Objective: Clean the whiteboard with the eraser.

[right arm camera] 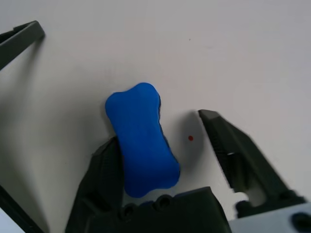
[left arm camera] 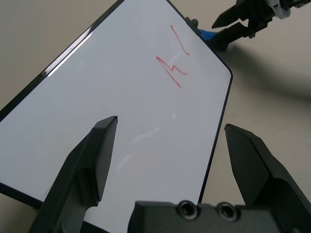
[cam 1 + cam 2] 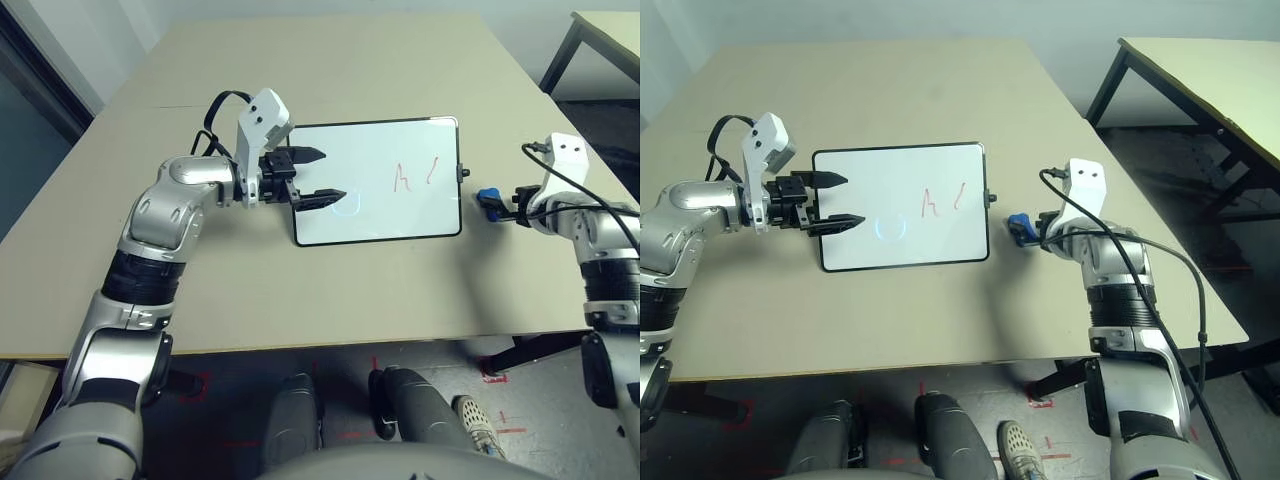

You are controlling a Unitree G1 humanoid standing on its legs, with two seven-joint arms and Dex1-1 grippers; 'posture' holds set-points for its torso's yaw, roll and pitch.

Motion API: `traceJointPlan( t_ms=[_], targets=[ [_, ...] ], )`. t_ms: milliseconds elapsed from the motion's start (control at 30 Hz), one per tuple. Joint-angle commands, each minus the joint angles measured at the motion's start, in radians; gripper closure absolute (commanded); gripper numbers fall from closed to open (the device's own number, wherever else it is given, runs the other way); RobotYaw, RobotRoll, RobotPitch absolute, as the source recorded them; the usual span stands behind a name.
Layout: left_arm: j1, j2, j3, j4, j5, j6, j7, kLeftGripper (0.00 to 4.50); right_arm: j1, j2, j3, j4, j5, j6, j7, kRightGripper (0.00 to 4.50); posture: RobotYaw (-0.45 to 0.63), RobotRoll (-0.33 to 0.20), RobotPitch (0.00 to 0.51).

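Note:
The whiteboard (image 3: 400, 215) lies flat on the middle of the table, with red scribbles (image 3: 405, 178) and a faint bluish circle (image 3: 346, 205) on it. My left gripper (image 3: 333, 175) hovers open over the board's left edge, its fingers (image 2: 97, 150) spread wide above the white surface. The blue eraser (image 1: 141, 138) lies on the table just right of the board's side knob (image 3: 464, 172). My right gripper (image 1: 155, 128) is open around the eraser. One finger touches the eraser's side and the other finger (image 1: 228, 145) stands apart from it.
The beige table (image 3: 300, 290) has bare room in front of and behind the board. Its front edge runs close below my arms. A second table (image 3: 1200, 70) stands off to the right. A black cable (image 3: 1185, 270) loops from my right wrist.

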State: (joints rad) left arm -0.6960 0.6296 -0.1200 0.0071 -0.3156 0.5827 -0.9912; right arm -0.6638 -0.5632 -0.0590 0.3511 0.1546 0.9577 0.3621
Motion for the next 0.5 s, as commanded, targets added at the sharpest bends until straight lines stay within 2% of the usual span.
traceJointPlan(
  t_ms=[33,167,200,500],
  targets=[
    [-0.003,-0.005,-0.004,0.005,0.004,0.007,0.003,0.0,0.009,0.008,0.002,0.015,-0.012,0.003,-0.005,2.33,-0.12,0.0,0.082],
    [-0.002,-0.007,-0.001,0.008,0.003,0.009,0.003,0.0,0.001,0.006,-0.007,0.009,-0.014,0.005,-0.018,3.52,-0.13,0.0,0.083],
    [-0.003,-0.007,0.0,0.009,0.003,0.009,0.004,0.0,-0.001,0.005,-0.009,0.006,-0.014,0.007,-0.02,3.68,-0.13,0.0,0.083],
    [-0.007,-0.018,-0.008,0.011,0.006,0.01,0.008,0.0,-0.031,-0.004,-0.04,-0.056,-0.016,-0.025,-0.06,3.75,-0.13,0.0,0.079]
  ],
)
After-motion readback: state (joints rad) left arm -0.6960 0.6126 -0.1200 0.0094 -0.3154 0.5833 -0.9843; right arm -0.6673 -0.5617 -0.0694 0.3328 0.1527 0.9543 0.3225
